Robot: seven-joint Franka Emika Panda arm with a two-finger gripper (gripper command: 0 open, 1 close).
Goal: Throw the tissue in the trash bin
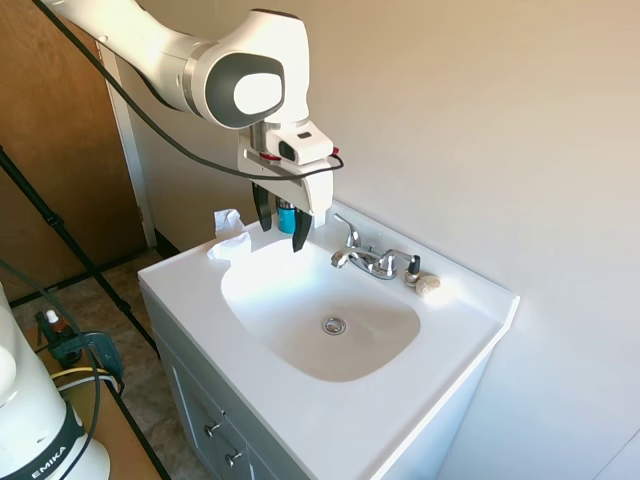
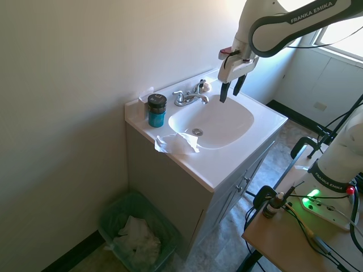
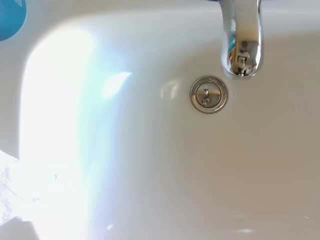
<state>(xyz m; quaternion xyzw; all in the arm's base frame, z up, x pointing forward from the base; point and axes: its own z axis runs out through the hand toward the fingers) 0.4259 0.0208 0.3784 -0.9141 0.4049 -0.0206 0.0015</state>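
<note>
Going left to right in the second exterior view: the green trash bin (image 2: 136, 229) sits on the floor by the wall with some crumpled paper already in it, up on the vanity there's a teal jar with a dark lid (image 2: 156, 110), and the tissue (image 2: 177, 144) lies crumpled on the white sink counter's (image 2: 227, 164) front rim, just beside the basin. Further right are the chrome faucet (image 2: 190, 97) and the gripper (image 2: 231, 88) hanging over the basin, empty, fingers spread apart, well clear of the tissue. That wad looks featherlight, soft and squashy, so it's probably best pinched at its raised bunched-up middle rather than a ragged edge that could tear or slip out.
</note>
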